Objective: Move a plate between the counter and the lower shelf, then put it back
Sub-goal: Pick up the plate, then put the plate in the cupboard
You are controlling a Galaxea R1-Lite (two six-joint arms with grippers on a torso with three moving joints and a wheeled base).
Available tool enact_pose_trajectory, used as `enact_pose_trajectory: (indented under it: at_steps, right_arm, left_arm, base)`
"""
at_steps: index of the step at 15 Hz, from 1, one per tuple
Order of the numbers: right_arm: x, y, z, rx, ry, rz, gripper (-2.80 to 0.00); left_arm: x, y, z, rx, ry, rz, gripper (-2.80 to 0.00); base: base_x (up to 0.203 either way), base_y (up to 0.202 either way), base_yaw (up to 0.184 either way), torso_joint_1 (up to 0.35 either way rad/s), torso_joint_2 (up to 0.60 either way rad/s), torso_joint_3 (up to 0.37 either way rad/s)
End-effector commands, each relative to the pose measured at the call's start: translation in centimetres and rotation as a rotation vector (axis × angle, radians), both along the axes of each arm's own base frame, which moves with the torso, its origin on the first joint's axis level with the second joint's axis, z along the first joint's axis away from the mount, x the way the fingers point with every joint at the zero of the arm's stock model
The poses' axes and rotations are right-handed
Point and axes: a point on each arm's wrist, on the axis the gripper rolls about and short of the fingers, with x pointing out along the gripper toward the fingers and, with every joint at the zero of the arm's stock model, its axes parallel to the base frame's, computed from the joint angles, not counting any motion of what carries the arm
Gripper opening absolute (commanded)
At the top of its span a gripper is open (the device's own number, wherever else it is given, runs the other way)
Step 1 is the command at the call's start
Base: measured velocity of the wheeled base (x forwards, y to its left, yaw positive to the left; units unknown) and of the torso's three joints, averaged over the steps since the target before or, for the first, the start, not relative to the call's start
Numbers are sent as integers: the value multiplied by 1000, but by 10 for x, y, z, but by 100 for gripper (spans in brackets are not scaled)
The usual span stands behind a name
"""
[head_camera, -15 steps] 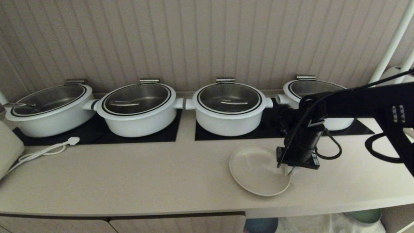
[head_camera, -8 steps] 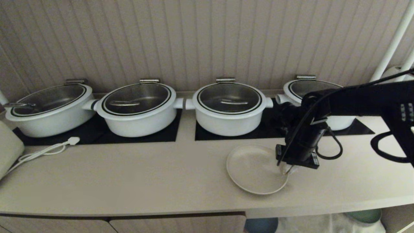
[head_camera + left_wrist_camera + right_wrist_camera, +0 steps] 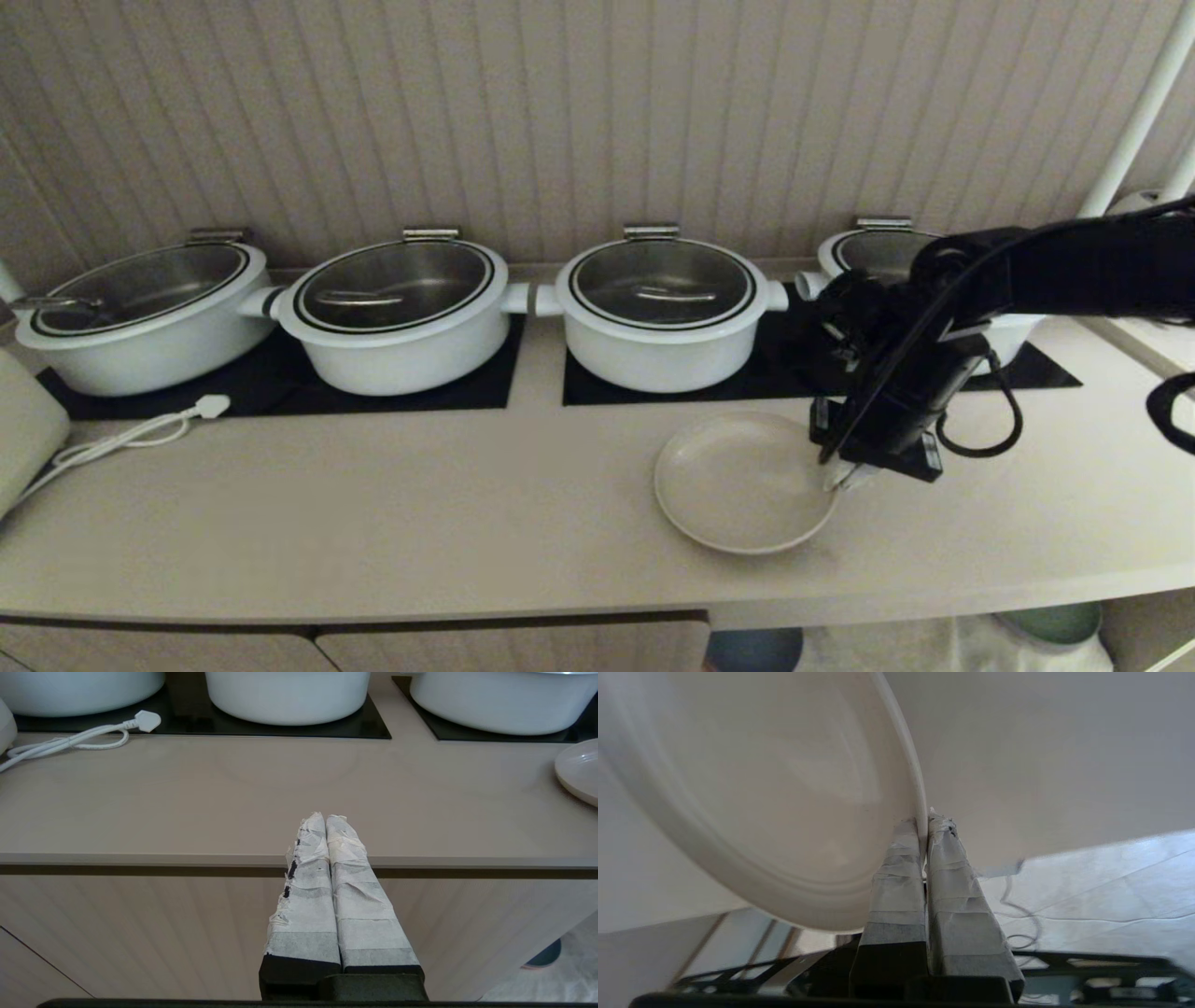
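Head view: right tool [image 3: 845, 478] pinching the right rim of the plate [image 3: 738, 481], low over the bench [image 3: 373, 504] before the pots, edge hold probably for carrying. Left tool [image 3: 327, 826] pressed together, parked off the bench front.

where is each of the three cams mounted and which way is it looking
Head view: on the robot's head, looking forward and down at the counter, pots and plate; the right arm shows, right gripper pinching the plate's rim.
Left wrist view: behind the shut left gripper, low before the counter's front edge, facing the pots.
Right wrist view: behind the fingers, facing the plate up close.
Shared: all three show the plate.
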Motion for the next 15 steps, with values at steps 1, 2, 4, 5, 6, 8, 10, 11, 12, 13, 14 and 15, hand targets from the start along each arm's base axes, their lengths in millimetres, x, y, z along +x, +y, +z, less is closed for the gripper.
enact_pose_trajectory:
  at_steps: [1, 2, 4, 5, 6, 8, 10, 11, 12, 13, 14, 15]
  right_arm:
    - [-8, -2, 15, 26, -26, -17, -280]
    - [-10, -3, 19, 32, -36, -21, -280]
    - [-14, -4, 29, 72, -60, -13, -280]
    - [-17, -5, 36, 99, -72, -9, -280]
    - [-20, -6, 42, 116, -83, -5, -280]
    - [-29, -9, 52, 132, -105, -2, -280]
    - [-43, -13, 62, 145, -119, 2, -280]
    - [-52, -16, 65, 154, -124, 7, -280]
    - [-60, -19, 66, 159, -130, 11, -280]
    - [-69, -21, 66, 164, -139, 14, -280]
    - [-79, -25, 67, 169, -151, 16, -280]
    - [-89, -28, 68, 171, -156, 17, -280]
  left_arm:
    - [0, 0, 0, -1, -1, 0, -280]
    - [0, 0, 0, -1, -1, 0, -280]
    - [0, 0, 0, -1, -1, 0, -280]
    - [0, 0, 0, -1, -1, 0, -280]
    - [0, 0, 0, -1, -1, 0, -280]
    - [0, 0, 0, -1, -1, 0, -280]
    - [0, 0, 0, -1, -1, 0, -280]
    - [0, 0, 0, -1, -1, 0, -280]
    - [0, 0, 0, -1, -1, 0, -280]
    - [0, 0, 0, -1, -1, 0, -280]
    - [0, 0, 0, -1, -1, 0, -280]
    - [0, 0, 0, -1, -1, 0, -280]
  base:
    - [0, 0, 0, 0, 0, 0]
    - [0, 0, 0, 0, 0, 0]
    - [0, 0, 0, 0, 0, 0]
    - [0, 0, 0, 0, 0, 0]
    - [0, 0, 0, 0, 0, 0]
    - [0, 0, 0, 0, 0, 0]
    - [0, 0, 0, 0, 0, 0]
    - [0, 0, 0, 0, 0, 0]
    - [0, 0, 0, 0, 0, 0]
    - [0, 0, 0, 0, 0, 0]
    - [0, 0, 0, 0, 0, 0]
    - [0, 0, 0, 0, 0, 0]
